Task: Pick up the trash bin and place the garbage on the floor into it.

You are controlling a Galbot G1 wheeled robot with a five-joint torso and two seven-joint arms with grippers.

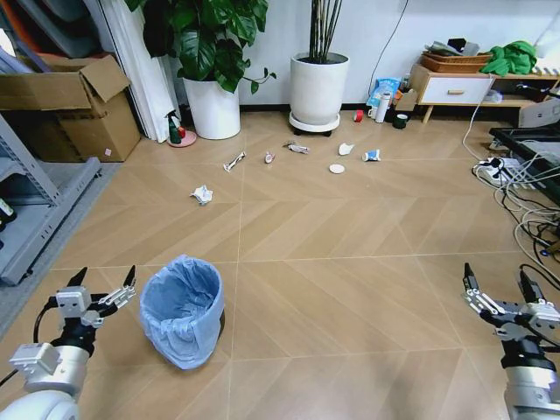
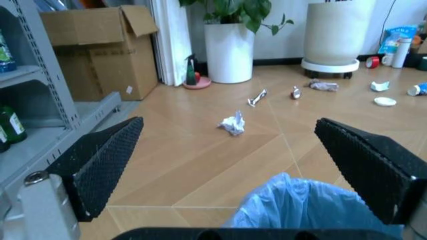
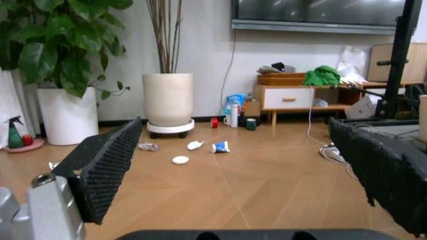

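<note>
The trash bin [image 1: 184,311], lined with a crinkled light-blue bag, stands on the floor [image 1: 350,297] near me on the left. My left gripper [image 1: 103,280] hangs open just beside the bin, on its left; the left wrist view has the bin's bag [image 2: 303,210] below the open fingers [image 2: 100,165]. My right gripper [image 1: 497,282] is open over bare floor at the lower right. The garbage lies farther off: crumpled paper [image 1: 202,194] [image 2: 233,124], a torn wrapper [image 1: 234,161], a white disc [image 1: 337,168] [image 3: 180,160] and a blue-and-white packet [image 1: 372,155] [image 3: 220,147].
Two white plant pots [image 1: 318,87] stand at the back wall with a spray bottle [image 1: 175,129] beside them. A cardboard box [image 1: 70,105] and grey shelving [image 1: 35,210] line the left. Cables [image 1: 525,201] sprawl at the right, below a low cabinet [image 1: 455,87].
</note>
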